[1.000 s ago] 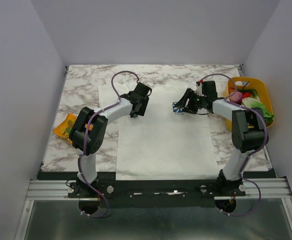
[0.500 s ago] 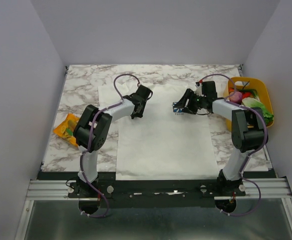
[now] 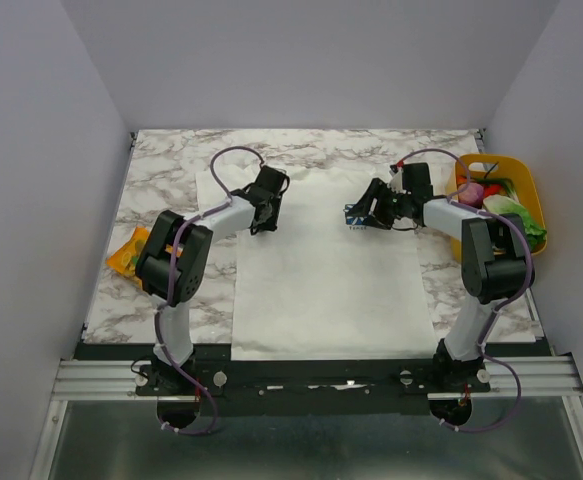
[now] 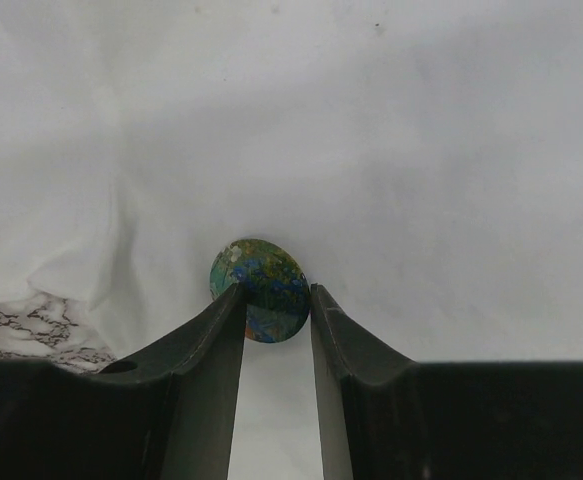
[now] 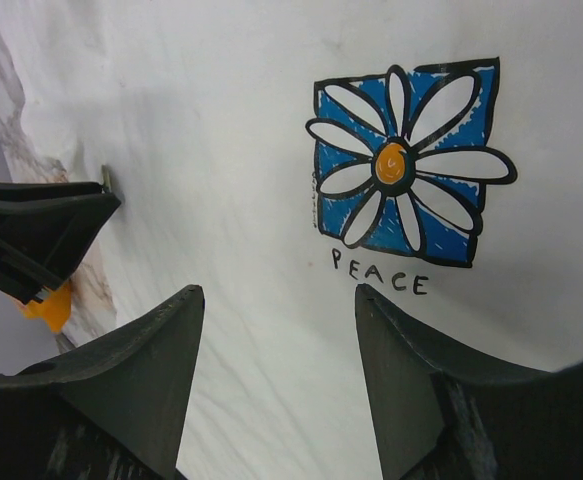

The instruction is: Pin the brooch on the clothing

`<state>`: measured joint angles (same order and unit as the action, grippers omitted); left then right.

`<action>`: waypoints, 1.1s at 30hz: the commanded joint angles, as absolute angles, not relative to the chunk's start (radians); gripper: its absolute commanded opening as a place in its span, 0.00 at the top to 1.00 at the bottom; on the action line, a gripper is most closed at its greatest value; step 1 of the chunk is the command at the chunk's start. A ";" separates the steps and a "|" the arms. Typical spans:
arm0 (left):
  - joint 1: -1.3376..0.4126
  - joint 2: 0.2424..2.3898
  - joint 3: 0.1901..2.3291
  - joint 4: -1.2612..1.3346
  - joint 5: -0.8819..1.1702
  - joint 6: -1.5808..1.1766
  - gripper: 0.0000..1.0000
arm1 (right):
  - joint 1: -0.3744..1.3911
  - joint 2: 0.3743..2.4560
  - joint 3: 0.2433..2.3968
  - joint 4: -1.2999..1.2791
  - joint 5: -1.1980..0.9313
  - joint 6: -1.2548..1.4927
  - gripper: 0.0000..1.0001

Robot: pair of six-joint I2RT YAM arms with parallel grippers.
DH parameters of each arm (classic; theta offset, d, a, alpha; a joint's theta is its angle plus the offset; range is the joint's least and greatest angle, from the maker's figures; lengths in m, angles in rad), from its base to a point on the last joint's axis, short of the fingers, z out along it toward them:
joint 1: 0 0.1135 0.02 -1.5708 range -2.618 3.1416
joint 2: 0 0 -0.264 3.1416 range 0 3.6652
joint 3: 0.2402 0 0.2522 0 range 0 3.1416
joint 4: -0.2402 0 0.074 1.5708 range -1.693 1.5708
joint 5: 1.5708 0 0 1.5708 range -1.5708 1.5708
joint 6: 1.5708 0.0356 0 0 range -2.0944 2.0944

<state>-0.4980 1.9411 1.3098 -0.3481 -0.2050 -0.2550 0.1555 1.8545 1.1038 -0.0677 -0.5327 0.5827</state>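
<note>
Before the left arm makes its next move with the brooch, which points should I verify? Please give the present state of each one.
1. The brooch lies between the fingers of the left claw: ok.
2. The left claw has a firm hold on the brooch: cannot tell.
3. The T-shirt is smooth around the brooch: not ok, it is creased on one side.
4. The brooch's pin is open and ready: cannot tell, its back is hidden.
5. The right claw is open and holds nothing: ok.
</note>
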 commanded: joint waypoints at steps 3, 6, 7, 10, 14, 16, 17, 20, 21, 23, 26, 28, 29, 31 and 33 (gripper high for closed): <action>-0.463 1.879 1.272 -0.322 -0.160 -0.272 0.60 | 0.161 1.864 1.104 -0.051 -0.546 0.569 0.30; -0.448 1.865 1.259 -0.311 -0.146 -0.276 0.60 | 0.161 1.862 1.104 -0.052 -0.541 0.568 0.30; -0.443 1.864 1.256 -0.310 -0.140 -0.276 0.61 | 0.160 1.861 1.104 -0.049 -0.541 0.568 0.30; -0.434 1.856 1.249 -0.307 -0.137 -0.278 0.66 | 0.161 1.862 1.104 -0.049 -0.540 0.568 0.30; -0.425 1.829 1.232 -0.295 -0.140 -0.285 0.70 | 0.163 1.862 1.104 -0.048 -0.540 0.566 0.30; -0.420 1.819 1.229 -0.298 -0.143 -0.287 0.71 | 0.166 1.865 1.106 -0.048 -0.541 0.568 0.30; -0.417 1.818 1.230 -0.302 -0.146 -0.287 0.71 | 0.166 1.862 1.106 -0.049 -0.541 0.568 0.30; -0.410 1.802 1.224 -0.304 -0.153 -0.290 0.71 | 0.170 1.862 1.108 -0.048 -0.538 0.568 0.30; -0.400 1.795 1.217 -0.299 -0.152 -0.290 0.70 | 0.170 1.861 1.109 -0.048 -0.538 0.568 0.30; -0.391 1.789 1.210 -0.298 -0.140 -0.310 0.70 | 0.173 1.858 1.111 -0.048 -0.537 0.565 0.30; -0.374 1.786 1.204 -0.301 -0.155 -0.321 0.70 | 0.178 1.855 1.114 -0.049 -0.535 0.566 0.30; -0.365 1.786 1.200 -0.302 -0.153 -0.322 0.69 | 0.183 1.855 1.117 -0.049 -0.534 0.565 0.30; -0.362 1.787 1.197 -0.301 -0.150 -0.322 0.69 | 0.183 1.853 1.117 -0.049 -0.534 0.563 0.30; -0.356 1.784 1.186 -0.299 -0.150 -0.321 0.69 | 0.186 1.853 1.117 -0.049 -0.532 0.563 0.30; -0.353 1.783 1.177 -0.288 -0.138 -0.321 0.70 | 0.186 1.855 1.118 -0.049 -0.534 0.563 0.30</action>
<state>-0.3641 1.8172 1.1995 -0.3080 -0.1570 -0.3069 0.1780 1.8545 1.1038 -0.0677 -0.5323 0.5777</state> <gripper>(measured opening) 0.305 0.703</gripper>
